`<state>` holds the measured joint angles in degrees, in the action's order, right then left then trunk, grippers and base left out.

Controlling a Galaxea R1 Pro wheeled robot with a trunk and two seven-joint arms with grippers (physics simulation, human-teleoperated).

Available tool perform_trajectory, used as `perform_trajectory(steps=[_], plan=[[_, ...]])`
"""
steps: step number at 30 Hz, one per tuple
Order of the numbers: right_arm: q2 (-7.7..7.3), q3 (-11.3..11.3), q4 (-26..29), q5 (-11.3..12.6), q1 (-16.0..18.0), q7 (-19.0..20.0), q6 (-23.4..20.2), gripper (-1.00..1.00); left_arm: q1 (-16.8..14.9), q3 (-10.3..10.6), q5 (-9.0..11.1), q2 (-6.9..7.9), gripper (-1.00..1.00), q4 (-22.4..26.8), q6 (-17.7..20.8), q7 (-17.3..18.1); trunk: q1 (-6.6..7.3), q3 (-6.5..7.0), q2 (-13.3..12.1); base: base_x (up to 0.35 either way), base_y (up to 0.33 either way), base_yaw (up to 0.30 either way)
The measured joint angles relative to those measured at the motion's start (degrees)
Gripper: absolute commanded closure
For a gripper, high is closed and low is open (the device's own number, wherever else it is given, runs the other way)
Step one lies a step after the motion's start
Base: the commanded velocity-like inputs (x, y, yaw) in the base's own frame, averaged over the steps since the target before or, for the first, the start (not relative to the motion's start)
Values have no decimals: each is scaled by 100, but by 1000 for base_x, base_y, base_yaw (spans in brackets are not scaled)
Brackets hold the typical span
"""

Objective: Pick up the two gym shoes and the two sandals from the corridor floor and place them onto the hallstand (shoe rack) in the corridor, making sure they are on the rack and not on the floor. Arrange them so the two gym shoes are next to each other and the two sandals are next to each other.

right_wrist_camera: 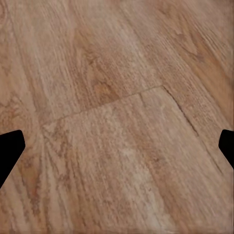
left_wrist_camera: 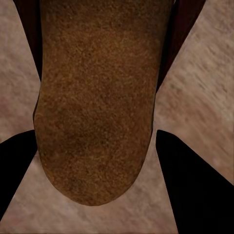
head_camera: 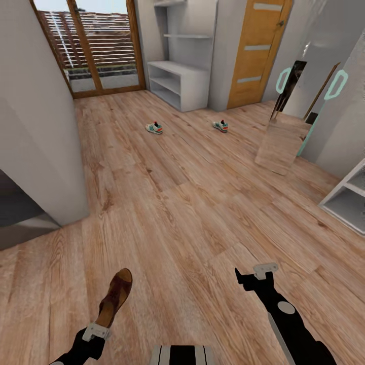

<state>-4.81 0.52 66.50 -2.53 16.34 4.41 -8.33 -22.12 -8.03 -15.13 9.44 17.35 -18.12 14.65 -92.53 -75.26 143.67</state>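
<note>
Judging from the layout, little is done: one brown sandal (head_camera: 115, 298) is held clamped in the left gripper (head_camera: 96, 332), the right gripper (head_camera: 256, 276) is spread empty, two gym shoes (head_camera: 154, 128) (head_camera: 220, 125) are left on the corridor floor (head_camera: 203, 203), the far hallstand (head_camera: 175, 81) unloaded.

I see an orange wooden door with frosted panels (head_camera: 258, 48) on the far wall. Left of it, a wood-framed glass balcony door (head_camera: 94, 45). A tall leaning mirror (head_camera: 286, 119) stands at the right
</note>
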Motion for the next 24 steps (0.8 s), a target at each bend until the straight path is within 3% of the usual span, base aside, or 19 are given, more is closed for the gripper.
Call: perform_trajectory(steps=[7, 12, 16, 24], plan=[[-60, 2, -933, 11, -15, -182, 249, -100, 32, -406, 65, 0, 100, -22, -152, -2, 18, 217, -9, 0, 0, 0], [-67, -2, -1808, 13, -19, -216, 1003, -100, 46, -735, 71, 0, 100, -58, -403, -6, 31, 372, -16, 0, 0, 0], [-69, -3, -2769, 14, -19, -221, 2111, -100, 116, -1188, 73, -5, 100, -86, -520, -7, 41, 496, -21, 0, 0, 0], [-87, -14, -4101, 33, -19, -231, 3232, -100, 336, -1833, 68, -57, 100, -96, -573, -6, 62, 745, -32, 0, 0, 0]])
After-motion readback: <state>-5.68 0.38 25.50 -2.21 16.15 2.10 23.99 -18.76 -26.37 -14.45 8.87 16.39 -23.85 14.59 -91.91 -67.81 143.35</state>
